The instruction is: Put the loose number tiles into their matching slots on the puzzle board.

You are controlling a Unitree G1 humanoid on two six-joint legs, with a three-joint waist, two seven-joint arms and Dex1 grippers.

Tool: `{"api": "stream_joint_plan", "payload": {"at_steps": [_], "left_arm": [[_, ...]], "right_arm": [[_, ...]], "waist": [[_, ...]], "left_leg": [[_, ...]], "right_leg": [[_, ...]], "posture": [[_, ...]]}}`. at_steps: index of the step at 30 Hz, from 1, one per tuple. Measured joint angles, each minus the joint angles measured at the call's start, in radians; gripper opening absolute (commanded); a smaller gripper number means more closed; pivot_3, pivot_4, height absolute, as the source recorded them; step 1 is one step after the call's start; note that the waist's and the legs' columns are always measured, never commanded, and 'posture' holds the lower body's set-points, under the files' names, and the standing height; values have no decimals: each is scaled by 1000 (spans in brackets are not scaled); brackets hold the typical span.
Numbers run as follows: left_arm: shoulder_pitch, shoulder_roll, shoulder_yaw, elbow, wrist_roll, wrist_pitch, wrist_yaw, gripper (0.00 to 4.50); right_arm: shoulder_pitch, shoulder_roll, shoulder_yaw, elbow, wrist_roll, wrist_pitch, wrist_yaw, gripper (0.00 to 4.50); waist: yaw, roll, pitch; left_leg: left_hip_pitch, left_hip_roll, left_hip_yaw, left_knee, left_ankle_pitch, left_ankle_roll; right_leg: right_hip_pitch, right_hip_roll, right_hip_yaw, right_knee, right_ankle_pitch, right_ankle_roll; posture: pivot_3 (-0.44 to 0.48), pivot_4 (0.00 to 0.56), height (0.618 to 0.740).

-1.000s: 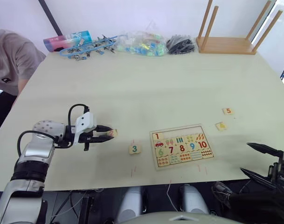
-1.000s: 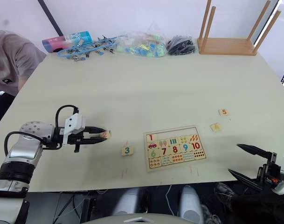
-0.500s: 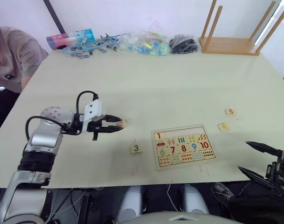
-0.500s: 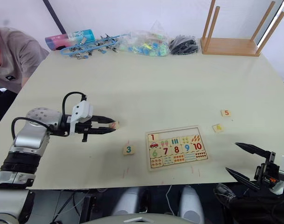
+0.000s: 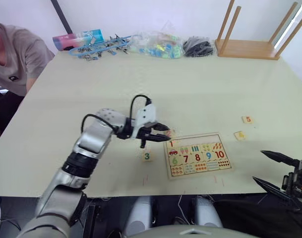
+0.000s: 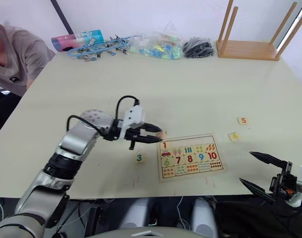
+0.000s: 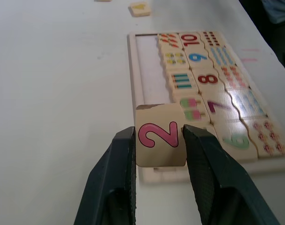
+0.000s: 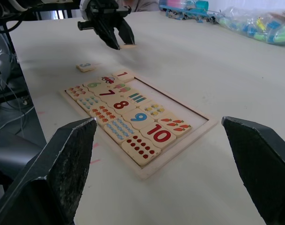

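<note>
Over the past second the left gripper (image 7: 158,140), clamped on the small pale wooden tile printed with a pink 2 (image 7: 159,135), has carried it from open tabletop to the near end of the flat pale wooden puzzle board (image 5: 198,154), just beside its top-row slots (image 7: 149,70); placement looks imminent. The right gripper (image 6: 260,171) waits spread wide, empty.

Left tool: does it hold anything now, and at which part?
The left tool pinches the 2 tile by two opposite side edges, its printed face in view.

The puzzle board (image 7: 212,98) and tile 2 (image 7: 160,141) look like pale, smooth wood, seemingly lightly glossy, on a matt table (image 5: 155,84).
</note>
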Motion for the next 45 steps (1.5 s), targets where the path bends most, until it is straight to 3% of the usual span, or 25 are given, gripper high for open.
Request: {"api": "stream_joint_plan", "payload": {"at_steps": [8,11,18,24,45], "left_arm": [[-24,-50,-103,-27,100,82,115,1050],[-29,-59,-126,-53,117,124,136,1050],[-49,-67,-175,-84,155,211,175,1050],[-60,-70,-185,-84,154,233,174,1050],[-85,-91,-211,-102,144,257,167,1050]], "right_arm": [[-3,-3,-3,3,6,0,2,4500],[-3,-3,-3,5,8,0,2,4500],[-4,-3,-4,14,8,-7,3,4500],[-11,-3,-4,25,8,-22,7,4500],[-17,6,-4,59,7,-52,19,4500]], "waist": [[-2,0,0],[0,1,0],[-1,1,0],[-1,1,0],[-1,1,0]], "left_leg": [[-2,-2,-17,0,1,0],[-2,-2,-23,0,2,-2],[-2,-2,-23,0,3,-2],[-3,-1,-25,-1,3,-1],[-3,-1,-23,-2,4,-1]], "right_leg": [[9,29,63,-5,-7,9],[12,36,74,-5,-9,9],[13,39,79,-5,-9,10],[13,53,90,-4,-12,5],[14,56,84,-2,-15,0]], "posture": [[0,150,740],[0,150,740],[0,150,740],[0,150,740],[0,150,740]]}}
